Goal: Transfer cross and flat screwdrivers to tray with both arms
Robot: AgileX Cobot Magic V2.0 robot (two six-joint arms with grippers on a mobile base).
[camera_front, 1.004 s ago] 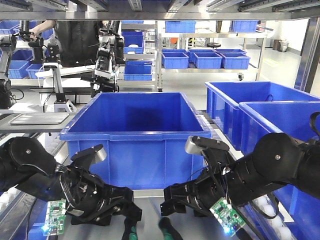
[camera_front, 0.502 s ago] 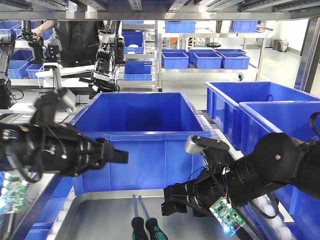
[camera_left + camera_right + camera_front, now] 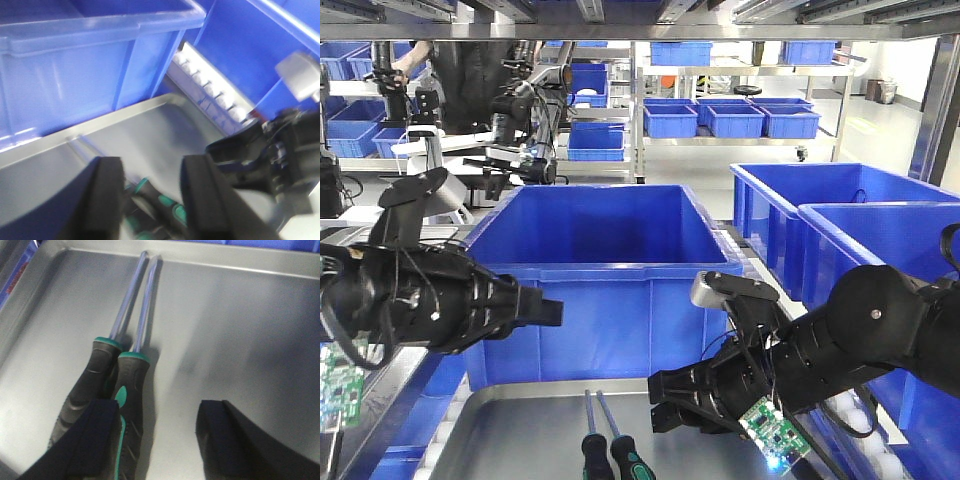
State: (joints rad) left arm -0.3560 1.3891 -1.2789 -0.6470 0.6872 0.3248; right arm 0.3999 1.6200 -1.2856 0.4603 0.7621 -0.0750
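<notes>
Two stiff screwdrivers [image 3: 117, 385] side by side in tray [image 3: 240, 330]; probably light, with slippery steel; best held by fat handles; left gripper [image 3: 150, 197] spread, empty; right gripper [image 3: 157, 432] spread, empty.

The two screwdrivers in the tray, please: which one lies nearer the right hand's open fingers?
The right-hand one in the right wrist view, with the big green patch on its handle; it lies beside the left finger. Its twin lies farther left, touching it.

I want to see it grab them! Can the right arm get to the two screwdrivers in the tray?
Probably yes. The right gripper hangs open just above the screwdrivers, which lie side by side in the tray; nothing is between them, and the left gripper is higher up.
</notes>
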